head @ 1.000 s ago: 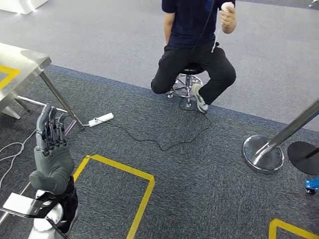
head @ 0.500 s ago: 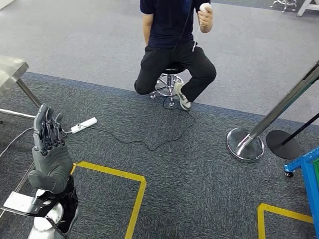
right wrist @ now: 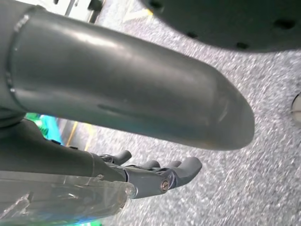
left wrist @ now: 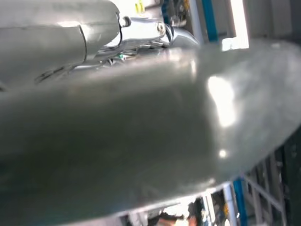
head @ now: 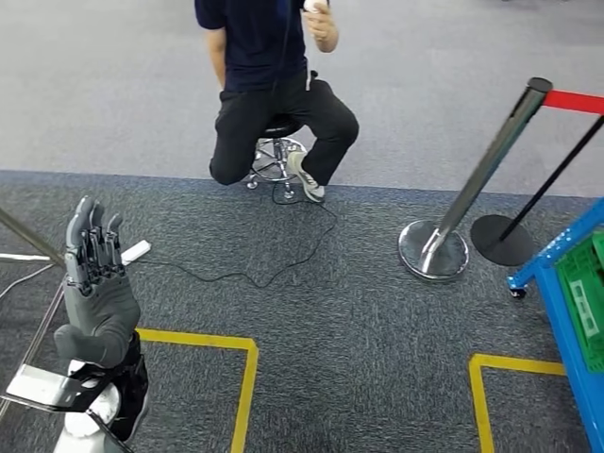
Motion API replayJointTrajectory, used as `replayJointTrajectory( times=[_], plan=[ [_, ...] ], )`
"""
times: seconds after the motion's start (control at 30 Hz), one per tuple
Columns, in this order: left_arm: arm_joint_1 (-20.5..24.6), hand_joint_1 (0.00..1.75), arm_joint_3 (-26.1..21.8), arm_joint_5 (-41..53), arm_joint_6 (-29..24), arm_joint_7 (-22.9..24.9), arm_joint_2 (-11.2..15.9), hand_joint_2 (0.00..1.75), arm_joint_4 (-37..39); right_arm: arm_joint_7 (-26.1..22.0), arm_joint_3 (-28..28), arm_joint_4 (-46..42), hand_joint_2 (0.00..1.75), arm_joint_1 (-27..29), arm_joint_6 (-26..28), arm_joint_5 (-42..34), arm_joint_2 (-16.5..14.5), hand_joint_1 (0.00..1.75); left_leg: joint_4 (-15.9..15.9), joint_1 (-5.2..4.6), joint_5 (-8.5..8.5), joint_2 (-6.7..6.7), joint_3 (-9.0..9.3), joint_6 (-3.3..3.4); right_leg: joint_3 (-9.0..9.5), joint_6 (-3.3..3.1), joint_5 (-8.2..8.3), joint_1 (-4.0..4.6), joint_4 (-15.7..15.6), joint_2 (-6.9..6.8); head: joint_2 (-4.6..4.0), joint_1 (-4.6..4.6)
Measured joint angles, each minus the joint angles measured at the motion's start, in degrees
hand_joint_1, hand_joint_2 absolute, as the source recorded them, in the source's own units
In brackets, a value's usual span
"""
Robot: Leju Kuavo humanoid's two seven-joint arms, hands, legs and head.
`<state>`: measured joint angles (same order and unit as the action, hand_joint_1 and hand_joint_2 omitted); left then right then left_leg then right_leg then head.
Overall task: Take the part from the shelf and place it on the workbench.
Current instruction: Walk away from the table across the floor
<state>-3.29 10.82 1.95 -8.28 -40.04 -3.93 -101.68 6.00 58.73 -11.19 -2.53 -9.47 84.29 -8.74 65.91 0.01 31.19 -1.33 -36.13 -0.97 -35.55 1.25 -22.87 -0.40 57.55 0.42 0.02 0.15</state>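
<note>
My left hand is raised at the lower left of the head view, fingers straight up and apart from the thumb, holding nothing. Its wrist view is a close grey blur of the left hand. In the right wrist view my right hand hangs over grey carpet, its fingers loosely stretched and empty. A blue shelf frame with a green bin enters at the right edge. I see no part in these frames. Thin metal legs of the workbench cross the left edge.
A person sits on a wheeled stool straight ahead. A white power strip and black cable lie on the carpet. A tilted chrome stanchion with red belt stands right of centre. Yellow tape marks the floor.
The camera has turned right: the whole scene has slid left, the steel table top has left the picture and the blue shelf has come in. My left hand keeps its raised pose.
</note>
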Motion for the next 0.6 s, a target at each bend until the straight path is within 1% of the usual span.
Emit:
replayJointTrajectory(
  times=[0.03, 0.07, 0.1, 0.13, 0.17, 0.2, 0.23, 0.27, 0.3, 0.33, 0.37, 0.4, 0.43, 0.47, 0.5, 0.53, 0.57, 0.6],
  plan=[
    [-0.10, 0.00, 0.00, 0.00, -0.02, 0.00, 0.02, 0.00, 0.00, -0.01, 0.00, 0.00, 0.00, -0.08, -0.02, -0.03, 0.00, 0.00, 3.68, 0.01, 1.28, 0.58, -1.96, -0.09, -0.07, -0.18, 0.08, -0.07, -0.05, 0.54, 0.00, -0.03],
    [-0.18, 0.00, 0.00, 0.01, -0.02, 0.00, 0.04, 0.00, 0.00, -0.01, 0.00, 0.00, 0.00, -0.12, -0.04, -0.05, 0.00, 0.00, 6.18, 0.03, 1.72, 0.89, -3.40, -0.19, -0.12, -0.29, 0.16, -0.14, -0.10, 1.12, 0.00, -0.03],
    [-0.21, 0.00, 0.00, 0.01, -0.02, 0.00, 0.04, 0.00, 0.00, -0.01, 0.00, 0.00, 0.00, -0.11, -0.05, -0.07, 0.00, 0.00, 6.79, 0.09, 1.08, 1.05, -3.91, -0.28, -0.14, -0.31, 0.22, -0.23, -0.10, 1.71, 0.00, -0.03],
    [-0.20, 0.00, 0.00, 0.01, -0.02, 0.00, 0.04, 0.00, 0.00, -0.01, 0.00, 0.00, 0.00, -0.08, -0.06, -0.07, 0.00, 0.00, 5.31, 0.19, -0.54, 1.20, -3.34, -0.37, -0.11, -0.26, 0.27, -0.36, -0.09, 2.32, 0.00, -0.02],
    [-0.18, 0.00, 0.00, 0.01, -0.02, 0.00, 0.04, 0.00, 0.00, -0.01, 0.00, 0.00, 0.00, -0.07, -0.06, -0.07, 0.00, 0.00, 2.15, 0.39, -2.74, 1.59, -1.87, -0.48, -0.07, -0.15, 0.33, -0.50, -0.08, 2.96, 0.00, -0.03],
    [-0.16, 0.00, 0.00, 0.00, -0.02, 0.00, 0.04, 0.00, 0.00, -0.02, 0.01, 0.00, 0.00, -0.08, -0.06, -0.07, 0.01, 0.00, -1.47, 0.71, -4.76, 2.66, -0.13, -0.64, -0.11, 0.09, 0.38, -0.56, -0.03, 3.59, 0.00, -0.05],
    [-0.14, 0.00, 0.00, 0.01, -0.02, 0.00, 0.04, 0.00, 0.00, -0.02, 0.01, 0.00, 0.00, -0.13, -0.06, -0.07, 0.02, 0.00, -4.86, 1.03, -5.96, 3.76, 1.49, -0.74, -0.32, 0.40, 0.45, -0.58, 0.12, 4.22, 0.00, -0.07],
    [-0.14, 0.00, 0.00, 0.01, -0.02, 0.00, 0.04, 0.00, 0.00, -0.03, 0.01, 0.00, 0.00, -0.18, -0.06, -0.08, 0.03, 0.00, -7.23, 1.26, -6.43, 4.72, 2.54, -0.76, -0.65, 0.81, 0.60, -0.60, 0.22, 4.76, 0.00, -0.09],
    [-0.17, 0.00, 0.00, 0.01, -0.02, 0.00, 0.04, 0.00, 0.00, -0.05, 0.02, 0.00, 0.00, -0.18, -0.06, -0.08, 0.04, 0.00, -8.37, 1.32, -6.29, 5.31, 2.97, -0.68, -0.99, 1.25, 0.79, -0.65, 0.23, 5.24, 0.00, -0.11],
    [-0.19, 0.00, 0.00, 0.02, -0.02, 0.00, 0.04, 0.00, 0.00, -0.06, 0.02, 0.00, 0.00, -0.11, -0.06, -0.08, 0.04, 0.00, -8.86, 1.23, -6.00, 5.11, 3.12, -0.46, -1.23, 1.65, 1.01, -0.77, 0.12, 5.69, 0.00, -0.12],
    [-0.16, 0.00, 0.01, 0.01, -0.02, 0.00, 0.03, 0.00, 0.00, -0.07, 0.03, 0.00, 0.00, 0.03, -0.07, -0.08, 0.04, 0.00, -9.01, 1.18, -6.00, 4.65, 3.13, -0.13, -1.45, 2.02, 1.10, -0.89, 0.03, 5.66, 0.00, -0.12],
    [-0.11, 0.00, 0.01, 0.01, -0.02, 0.00, 0.02, 0.00, 0.00, -0.08, 0.03, 0.00, 0.00, 0.17, -0.07, -0.08, 0.04, 0.00, -9.15, 1.14, -6.10, 4.14, 3.24, 0.19, -1.73, 2.30, 0.76, -0.82, 0.45, 4.78, 0.00, -0.04],
    [-0.06, 0.00, 0.03, 0.02, 0.01, 0.00, -0.01, 0.00, 0.00, -0.08, 0.04, 0.00, 0.00, 0.25, -0.08, -0.08, 0.04, 0.00, -9.30, 1.11, -6.19, 3.56, 3.37, 0.52, -2.40, 2.50, -0.17, -0.69, 1.86, 3.52, 0.00, 0.17],
    [-0.03, 0.00, 0.04, 0.02, 0.04, 0.00, -0.02, 0.00, 0.00, -0.09, 0.04, 0.00, 0.00, 0.22, -0.09, -0.08, 0.04, 0.00, -9.45, 1.08, -6.26, 2.92, 3.47, 0.81, -3.61, 2.63, -1.66, -0.54, 4.48, 2.01, 0.00, 0.35],
    [-0.07, 0.00, 0.04, 0.03, 0.07, 0.00, -0.03, 0.00, 0.00, -0.10, 0.05, 0.00, 0.00, 0.12, -0.13, -0.08, 0.03, 0.00, -9.45, 0.91, -6.25, 2.28, 3.51, 0.98, -5.19, 2.70, -3.48, -0.40, 8.09, 0.77, 0.00, 0.56],
    [-0.12, 0.00, 0.05, 0.03, 0.10, 0.00, -0.03, 0.00, 0.00, -0.11, 0.05, 0.01, 0.00, 0.02, -0.17, -0.08, 0.02, 0.00, -9.45, 0.73, -6.21, 1.61, 3.51, 1.13, -6.87, 2.69, -5.12, -0.39, 11.92, 0.27, 0.00, 0.66],
    [-0.15, 0.00, 0.04, 0.02, 0.10, 0.00, -0.02, 0.00, 0.00, -0.12, 0.06, 0.01, 0.00, -0.04, -0.21, -0.08, 0.01, 0.00, -9.45, 0.57, -6.16, 0.92, 3.54, 1.24, -8.11, 2.62, -6.06, -0.37, 14.79, 0.07, 0.00, 0.64],
    [-0.15, 0.00, 0.05, 0.02, 0.11, 0.00, -0.02, 0.00, 0.00, -0.14, 0.07, 0.01, 0.00, -0.04, -0.23, -0.08, 0.00, 0.00, -9.44, 0.43, -6.09, 0.28, 3.59, 1.34, -8.45, 2.46, -6.02, -0.30, 15.87, -0.02, 0.00, 0.64]
  ],
)
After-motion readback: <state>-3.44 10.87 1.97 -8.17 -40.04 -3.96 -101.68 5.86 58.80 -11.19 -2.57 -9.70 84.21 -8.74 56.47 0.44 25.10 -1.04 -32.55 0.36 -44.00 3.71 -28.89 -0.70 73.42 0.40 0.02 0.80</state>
